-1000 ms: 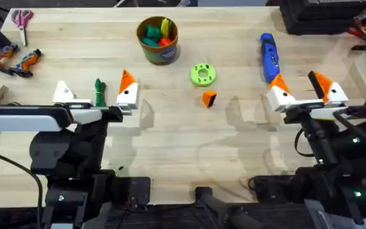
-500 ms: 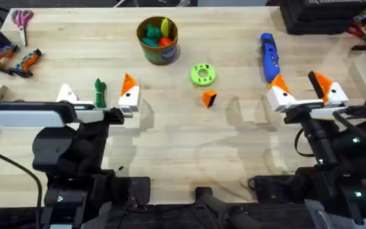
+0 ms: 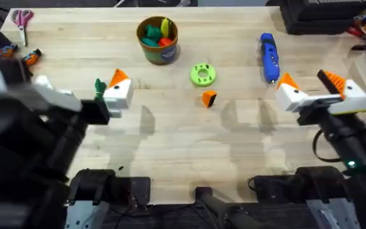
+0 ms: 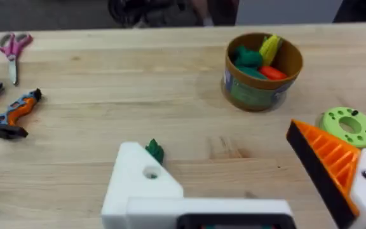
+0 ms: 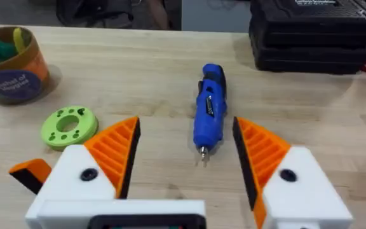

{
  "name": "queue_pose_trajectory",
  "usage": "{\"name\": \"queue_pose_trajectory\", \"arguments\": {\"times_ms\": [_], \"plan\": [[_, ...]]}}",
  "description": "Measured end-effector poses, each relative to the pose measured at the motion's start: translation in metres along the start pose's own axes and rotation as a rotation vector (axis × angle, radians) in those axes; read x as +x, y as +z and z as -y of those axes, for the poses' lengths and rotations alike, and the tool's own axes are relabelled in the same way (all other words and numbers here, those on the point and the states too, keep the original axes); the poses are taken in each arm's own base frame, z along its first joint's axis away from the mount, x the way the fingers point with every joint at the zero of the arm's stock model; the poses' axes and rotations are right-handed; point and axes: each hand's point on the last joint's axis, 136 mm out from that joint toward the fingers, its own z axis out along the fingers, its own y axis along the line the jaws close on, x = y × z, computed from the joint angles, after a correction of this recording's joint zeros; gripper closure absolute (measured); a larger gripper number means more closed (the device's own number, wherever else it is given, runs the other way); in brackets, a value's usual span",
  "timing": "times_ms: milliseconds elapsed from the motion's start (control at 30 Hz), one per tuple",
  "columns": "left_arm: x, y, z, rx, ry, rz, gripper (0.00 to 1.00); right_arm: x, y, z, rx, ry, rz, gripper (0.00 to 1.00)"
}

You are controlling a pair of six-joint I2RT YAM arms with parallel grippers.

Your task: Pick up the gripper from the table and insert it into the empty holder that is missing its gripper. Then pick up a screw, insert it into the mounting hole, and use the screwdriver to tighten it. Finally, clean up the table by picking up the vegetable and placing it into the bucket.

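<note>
The small orange gripper [image 3: 209, 98] lies on the table near the middle, also seen as the orange wedge [image 5: 29, 172]. My left gripper [image 3: 81, 89] is open; one finger is the plain white holder [image 3: 46, 86] [image 4: 138, 181], the other carries an orange pad [image 4: 326, 162]. The dark green vegetable [image 3: 98, 88] [image 4: 154, 151] lies between those fingers. The blue screwdriver [image 3: 269, 57] [image 5: 208, 111] lies at the far right, beyond my open right gripper [image 3: 319, 89] [image 5: 186, 137]. The bucket [image 3: 158, 54] [image 4: 259, 95] stands at the far middle with toy pieces inside.
A lime green disc [image 3: 202, 74] [image 5: 68, 126] sits beside the orange wedge. Pink scissors [image 3: 22, 19] and orange-black tools [image 4: 14, 114] lie at the far left. Black cases [image 5: 316, 32] stand at the far right corner.
My left arm rose toward the camera and its gripper shifted slightly left. My right gripper moved right and slightly farther. The table's objects stayed put.
</note>
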Motion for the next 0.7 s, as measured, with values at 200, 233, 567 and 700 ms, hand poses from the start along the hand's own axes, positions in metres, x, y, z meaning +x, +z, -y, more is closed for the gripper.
{"name": "queue_pose_trajectory", "arguments": {"times_ms": [200,233,567,700], "plan": [[-0.036,0.013,0.000,0.003,0.022,-0.240,0.016,-0.027,0.006,0.000,-0.003,0.005,-0.181,0.162],[-0.041,0.016,0.000,0.003,0.024,-0.265,0.015,-0.029,0.008,0.000,-0.004,0.006,-0.209,0.163],[-0.062,0.036,0.000,0.007,0.019,-0.555,0.015,-0.062,0.023,0.000,-0.006,0.015,-0.527,0.162],[-0.064,0.040,0.000,0.004,0.012,-0.623,0.015,-0.074,0.024,0.000,-0.006,0.018,-0.633,0.162]]}}
